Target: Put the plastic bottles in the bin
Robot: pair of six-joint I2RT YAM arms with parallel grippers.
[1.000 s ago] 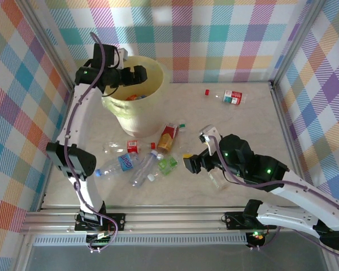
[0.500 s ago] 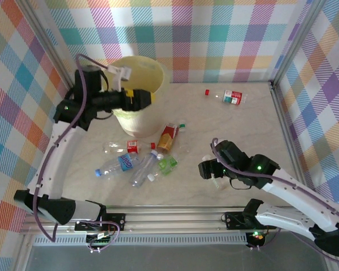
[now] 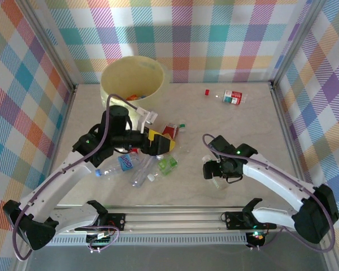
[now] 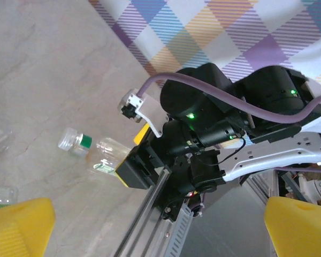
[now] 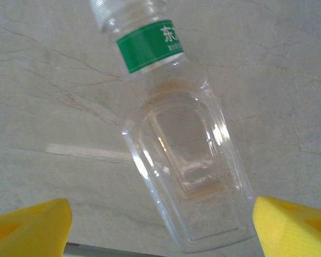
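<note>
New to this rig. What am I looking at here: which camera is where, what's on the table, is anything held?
Two robot arms are bolted at the table's near edge, each ending in two yellow-padded jaws. The overhead picture looks down from behind them: left arm on the left, right arm on the right. The other two pictures come from wrist cameras; the yellow corners are that arm's own jaws. On the table lie plastic bottles: a cluster mid-table and a red-labelled bottle at the far side. The pale-yellow bin stands far left. Nothing is held: the left arm's jaws are open and empty over the cluster; the right arm's jaws stand open either side of a clear green-labelled bottle lying on the table.
</note>
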